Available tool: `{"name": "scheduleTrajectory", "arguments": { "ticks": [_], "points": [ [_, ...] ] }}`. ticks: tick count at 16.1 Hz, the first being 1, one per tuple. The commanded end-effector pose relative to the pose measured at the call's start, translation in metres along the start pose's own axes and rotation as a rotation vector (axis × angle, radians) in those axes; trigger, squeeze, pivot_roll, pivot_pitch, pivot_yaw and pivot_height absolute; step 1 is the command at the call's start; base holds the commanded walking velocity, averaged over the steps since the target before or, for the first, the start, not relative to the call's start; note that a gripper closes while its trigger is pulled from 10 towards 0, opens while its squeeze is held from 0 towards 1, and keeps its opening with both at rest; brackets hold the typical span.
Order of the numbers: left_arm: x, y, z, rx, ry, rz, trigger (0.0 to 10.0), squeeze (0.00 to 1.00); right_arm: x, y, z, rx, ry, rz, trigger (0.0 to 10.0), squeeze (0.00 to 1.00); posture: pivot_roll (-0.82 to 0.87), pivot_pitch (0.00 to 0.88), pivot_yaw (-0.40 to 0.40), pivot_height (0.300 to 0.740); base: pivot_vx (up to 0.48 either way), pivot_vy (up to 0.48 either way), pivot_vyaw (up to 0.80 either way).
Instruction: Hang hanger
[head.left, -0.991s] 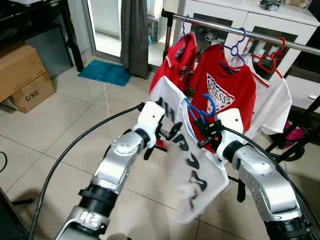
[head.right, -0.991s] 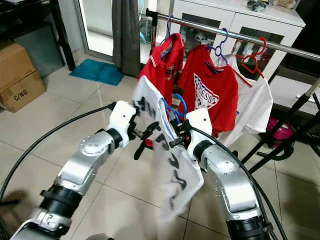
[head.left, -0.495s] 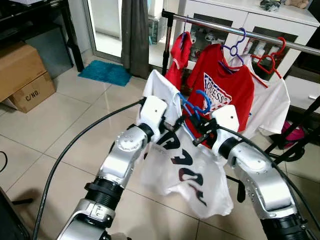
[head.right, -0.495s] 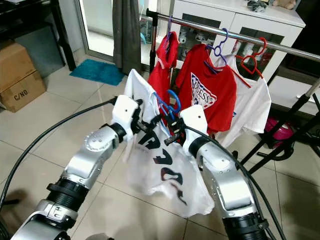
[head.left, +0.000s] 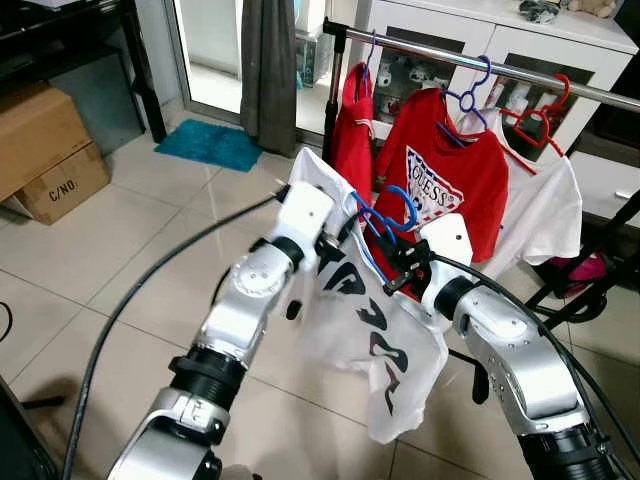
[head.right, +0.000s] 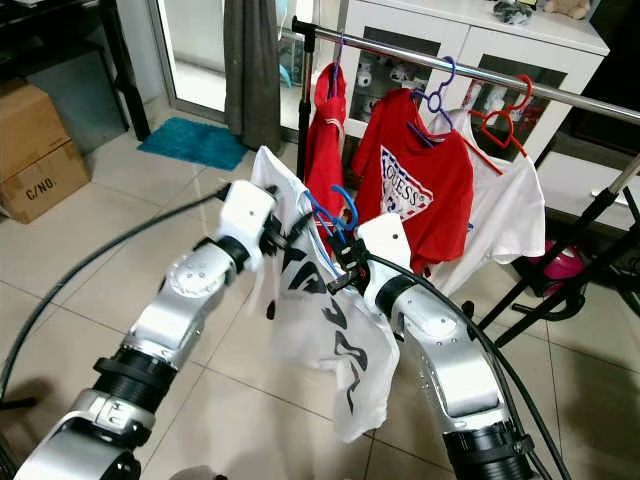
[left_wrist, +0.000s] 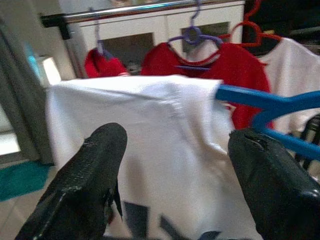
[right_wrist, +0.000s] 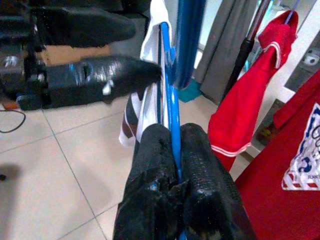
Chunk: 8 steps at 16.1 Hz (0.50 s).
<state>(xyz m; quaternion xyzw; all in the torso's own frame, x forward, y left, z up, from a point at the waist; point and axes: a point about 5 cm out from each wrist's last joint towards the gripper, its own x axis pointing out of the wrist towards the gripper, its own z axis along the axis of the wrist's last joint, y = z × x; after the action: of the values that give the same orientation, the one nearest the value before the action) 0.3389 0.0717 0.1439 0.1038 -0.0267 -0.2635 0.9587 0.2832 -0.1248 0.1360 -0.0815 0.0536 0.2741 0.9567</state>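
A blue plastic hanger carries a white T-shirt with black lettering. Just right of centre, a red T-shirt with a white logo; far left, a teal floor mat.

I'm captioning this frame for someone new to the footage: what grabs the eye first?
The white T-shirt with dark lettering, draped on a blue hanger, hangs mid-frame between both arms. The right gripper is pinched shut on the hanger, while the left gripper is open at the shirt's shoulder. Behind them, a clothes rail carries red shirts and a white one.
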Motion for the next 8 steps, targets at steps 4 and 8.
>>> {"name": "scheduleTrajectory", "arguments": {
  "ticks": [4,8],
  "points": [
    [0.0037,0.0011,0.0058,-0.008,-0.033,0.008,0.0,0.00,0.0015,-0.0077,0.0086,-0.021,-0.045,-0.007,0.0,0.00,-0.01,0.000,-0.103,0.740,0.000,0.000,0.00],
    [0.0075,-0.0051,0.0060,-0.023,-0.047,-0.077,0.0,0.00,0.0006,-0.0101,0.0099,-0.016,-0.055,-0.007,0.0,0.00,-0.01,0.000,-0.107,0.740,0.000,0.000,0.00]
  ]
}}
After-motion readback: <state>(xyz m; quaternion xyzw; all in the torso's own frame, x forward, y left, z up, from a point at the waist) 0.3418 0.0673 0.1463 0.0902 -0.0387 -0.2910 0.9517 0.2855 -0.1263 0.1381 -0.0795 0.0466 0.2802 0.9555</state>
